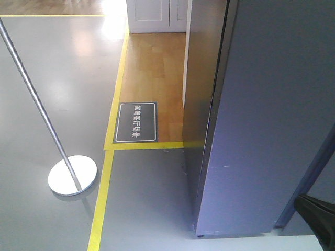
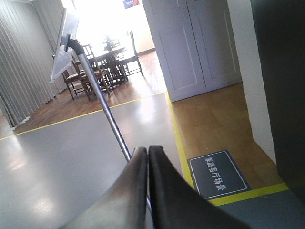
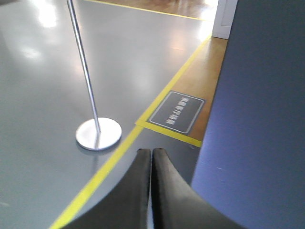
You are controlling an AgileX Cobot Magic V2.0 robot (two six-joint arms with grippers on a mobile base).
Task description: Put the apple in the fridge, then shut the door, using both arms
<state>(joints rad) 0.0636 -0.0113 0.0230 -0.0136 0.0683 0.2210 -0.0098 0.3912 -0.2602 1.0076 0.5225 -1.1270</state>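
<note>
The apple is out of view in all three views. The fridge (image 1: 201, 104) stands tall and dark grey at the right, with only its outer faces showing. Its wide grey face (image 1: 272, 104) looks like the door, lying flush along a dark seam. No white inside shows. In the left wrist view my left gripper (image 2: 147, 149) is shut with nothing between its fingers, and it hangs over grey floor. My right gripper (image 3: 151, 150) is shut and empty too, just left of the fridge face (image 3: 257, 119). A black piece of an arm (image 1: 316, 217) shows at the bottom right corner.
A metal pole on a round silver base (image 1: 72, 176) stands on the grey floor at the left. Yellow tape lines (image 1: 102, 198) border a wooden floor patch with a dark floor sign (image 1: 136, 122). White cupboard doors (image 2: 200, 43) and a dining table with chairs (image 2: 107, 59) lie beyond.
</note>
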